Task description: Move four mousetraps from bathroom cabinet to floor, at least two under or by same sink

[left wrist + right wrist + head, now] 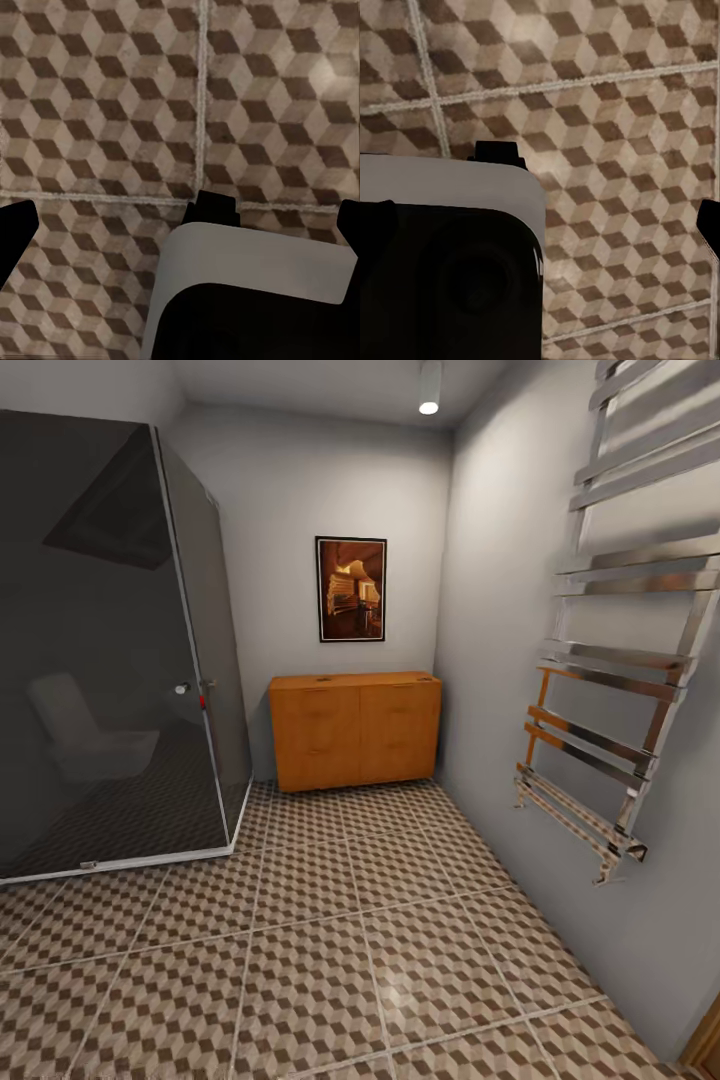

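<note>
The cabinet [355, 731] is standing against the far wall, drawers shut, beside a dark glass shower [110, 650]. The floor [330, 960] is lying bare before it. The left gripper [180, 225] and right gripper [540, 210] are hanging over tiles, fingertips spread wide, holding nothing.

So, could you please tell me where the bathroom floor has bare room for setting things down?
The bathroom floor lies bare from the cabinet forward, between the dark glass shower enclosure and the wall bearing the towel radiator. It is tightest at the cabinet's foot, beside the shower's corner.
</note>
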